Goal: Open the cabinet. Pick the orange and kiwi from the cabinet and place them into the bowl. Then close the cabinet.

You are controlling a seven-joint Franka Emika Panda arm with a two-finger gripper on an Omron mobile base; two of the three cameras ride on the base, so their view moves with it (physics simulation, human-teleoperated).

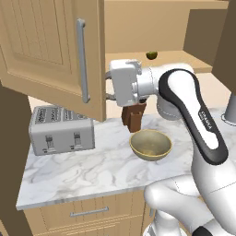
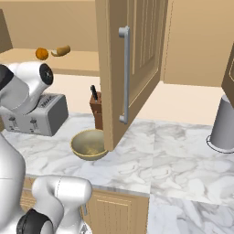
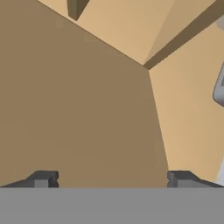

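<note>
The cabinet stands open, and its left door (image 1: pixel 46 46) with a grey bar handle (image 1: pixel 82 60) swings out toward me. The kiwi (image 1: pixel 151 55) lies on the cabinet shelf, deep at the back. The orange (image 2: pixel 41 54) rests on the same shelf beside a tan-brown item (image 2: pixel 61 50). The bowl (image 1: pixel 150 145) sits on the marble counter below with nothing in it; the right base view has the bowl (image 2: pixel 89 144) under another open door (image 2: pixel 137 55). My gripper (image 1: pixel 109 85) hovers at the left door's free edge, below shelf level, fingers partly behind it. In the hand view the gripper (image 3: pixel 113 179) is open, facing bare brown panels.
A silver toaster (image 1: pixel 60 131) stands at the counter's left. A brown knife block (image 1: pixel 133 117) is behind the bowl, under my hand. A grey cylinder (image 2: pixel 224 123) stands at the far right. Drawer fronts (image 1: pixel 90 213) run below the counter edge.
</note>
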